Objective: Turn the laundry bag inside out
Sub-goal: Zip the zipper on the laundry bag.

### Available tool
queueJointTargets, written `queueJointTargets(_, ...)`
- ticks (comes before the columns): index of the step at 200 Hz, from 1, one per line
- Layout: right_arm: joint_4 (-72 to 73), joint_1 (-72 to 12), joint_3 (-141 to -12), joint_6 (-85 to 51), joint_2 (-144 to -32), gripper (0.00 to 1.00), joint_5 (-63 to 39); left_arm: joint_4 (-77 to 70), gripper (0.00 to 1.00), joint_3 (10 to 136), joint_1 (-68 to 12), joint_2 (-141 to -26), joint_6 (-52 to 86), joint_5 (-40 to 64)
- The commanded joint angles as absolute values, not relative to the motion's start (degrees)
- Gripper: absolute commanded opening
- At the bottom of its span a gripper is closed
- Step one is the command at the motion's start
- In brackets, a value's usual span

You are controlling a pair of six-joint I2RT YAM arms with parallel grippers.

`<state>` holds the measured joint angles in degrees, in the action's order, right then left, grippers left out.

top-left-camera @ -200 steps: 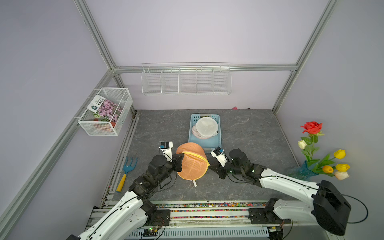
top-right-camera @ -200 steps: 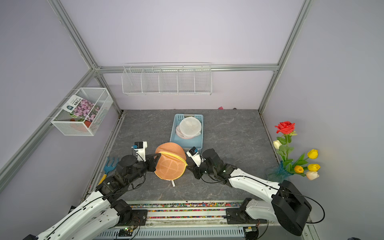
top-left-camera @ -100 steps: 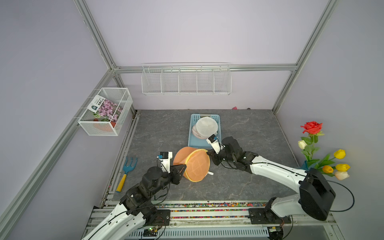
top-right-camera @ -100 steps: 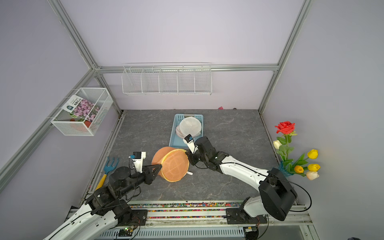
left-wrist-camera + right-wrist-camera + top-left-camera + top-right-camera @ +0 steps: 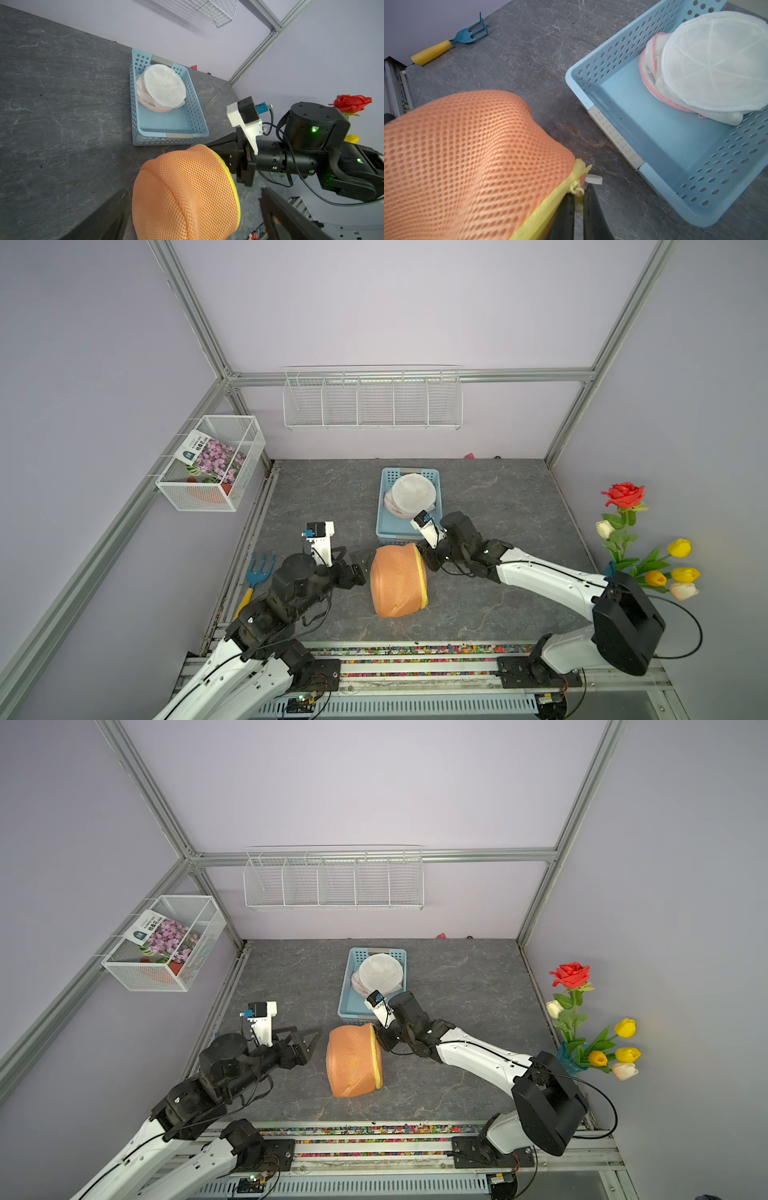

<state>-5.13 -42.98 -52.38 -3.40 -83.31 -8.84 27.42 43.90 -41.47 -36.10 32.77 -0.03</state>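
The laundry bag [image 5: 397, 580] [image 5: 353, 1060] is an orange mesh dome with a yellow rim. It lies on its side on the grey table, its rim turned to the right. My right gripper [image 5: 424, 560] [image 5: 378, 1036] is shut on the yellow zipper tab at the rim's far edge, as the right wrist view shows at the gripper [image 5: 578, 199] beside the bag [image 5: 467, 155]. My left gripper [image 5: 361, 564] [image 5: 309, 1042] stands open just left of the bag's rounded end, holding nothing. In the left wrist view the bag [image 5: 185, 193] fills the space ahead of the spread fingers [image 5: 278, 216].
A blue perforated basket [image 5: 380, 522] [image 5: 344, 1006] stands just behind the bag and holds white mesh bags [image 5: 413, 493]. A garden fork [image 5: 257, 576] lies at the table's left edge. Artificial flowers [image 5: 644, 556] stand at the right. Wire baskets [image 5: 208, 464] hang on the walls.
My left gripper has opened, let go of the bag and drawn back to the left. The right gripper kept its hold on the rim and moved towards the blue basket.
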Motion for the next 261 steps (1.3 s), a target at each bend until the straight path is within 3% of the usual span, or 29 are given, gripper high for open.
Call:
queueJointTargets(1,-7.65,-43.53,-53.58,-3.88,-82.92,0.0,-8.53,31.62,0.89,48.99,-41.04,-43.98,28.67,8.81)
queueJointTargets(16,-8.75,-44.67,-53.53,-5.47,-81.81,0.0,-7.15,32.93,0.84,51.2,-42.53,-48.51,29.36,11.13)
queueJointTargets(65,-13.88,-50.85,-54.71,-13.39,-81.31,0.0,2.95,32.1,0.84,51.52,-56.22,-53.08,32.62,-1.53)
queueJointTargets(141,-15.77,-55.06,-55.27,-21.57,-81.47,0.0,9.85,41.23,0.81,53.88,-62.72,-59.39,31.73,-7.81)
queueJointTargets(189,-16.16,-55.73,-55.89,-22.32,-81.74,0.0,10.37,37.26,0.79,52.56,-63.0,-60.38,31.8,-6.37)
queueJointTargets(238,-17.04,-57.3,-56.86,-23.42,-82.14,0.0,10.64,34.69,0.58,54.3,-63.02,-66.41,29.29,-5.16)
queueJointTargets(261,-16.66,-57.54,-56.49,-23.92,-80.93,0.0,9.34,37.25,0.36,55.49,-62.99,-67.75,28.76,-7.32)
